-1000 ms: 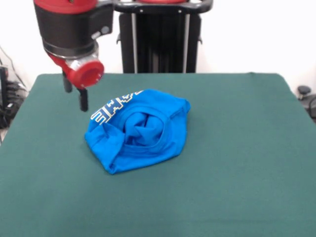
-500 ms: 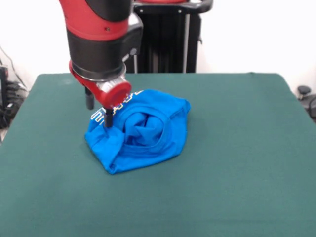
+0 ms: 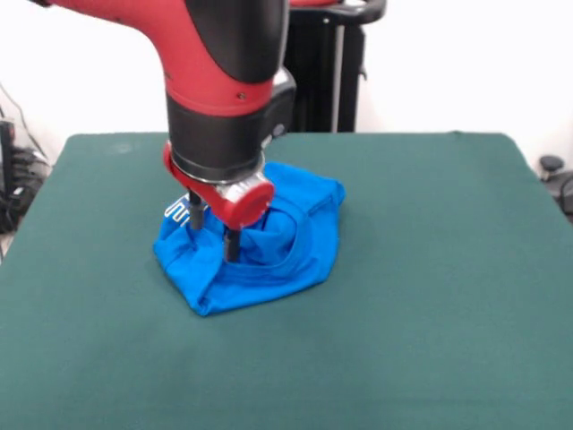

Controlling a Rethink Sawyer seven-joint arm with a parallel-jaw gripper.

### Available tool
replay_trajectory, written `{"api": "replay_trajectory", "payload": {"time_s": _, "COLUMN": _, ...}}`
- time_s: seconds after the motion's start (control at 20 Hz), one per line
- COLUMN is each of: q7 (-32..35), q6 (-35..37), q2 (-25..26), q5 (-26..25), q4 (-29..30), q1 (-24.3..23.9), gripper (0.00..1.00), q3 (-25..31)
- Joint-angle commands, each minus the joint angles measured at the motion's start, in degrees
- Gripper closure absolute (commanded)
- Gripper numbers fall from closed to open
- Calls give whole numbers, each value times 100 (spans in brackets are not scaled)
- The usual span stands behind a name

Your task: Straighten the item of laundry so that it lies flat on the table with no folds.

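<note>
Shirt (image 3: 260, 255) is bunched in a rounded heap on the table (image 3: 430, 296), a bit left of centre in the front view and nearer the far edge than the near one. It is nowhere near flat: cloth is rolled in on itself, with a swirl of folds at the middle and a thick rolled hem along the near edge. Bright blue. A sliver of white lettering shows at the far-left edge of the heap, mostly hidden behind the arm (image 3: 224, 81); it can't be read from here.

The arm comes down from the top, red and black, with a red wrist cap facing the camera. Gripper (image 3: 213, 235) is right over the left half of the heap. Two dark fingers (image 3: 232, 245) point down with a clear gap between them, so the jaws stand apart. Whether the tips are touching the folds or still above them can't be told. No cloth is pinched between them; nothing looks lifted.

The right side of the shirt sticks out past the arm, with a fold peak toward the far right corner of the heap. The table is dark green, and the heap takes up a small part of it. A black pedestal (image 3: 313, 72) stands behind the far edge.
</note>
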Motion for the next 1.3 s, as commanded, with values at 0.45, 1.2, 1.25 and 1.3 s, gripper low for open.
{"api": "replay_trajectory", "payload": {"time_s": 0.45, "q7": 1412, "q6": -744, "q2": 270, "q5": 390, "q4": 559, "q1": 363, "gripper": 0, "q3": 4}}
{"api": "replay_trajectory", "payload": {"time_s": 1.2, "q7": 1441, "q6": -683, "q2": -138, "q5": 687, "q4": 1154, "q1": 500, "gripper": 0, "q3": -91}}
{"api": "replay_trajectory", "payload": {"time_s": 1.25, "q7": 1419, "q6": -735, "q2": -129, "q5": 701, "q4": 1190, "q1": 491, "gripper": 0, "q3": -77}}
{"api": "replay_trajectory", "payload": {"time_s": 1.3, "q7": 1410, "q6": -825, "q2": -163, "q5": 730, "q4": 1303, "q1": 495, "gripper": 0, "q3": -55}}
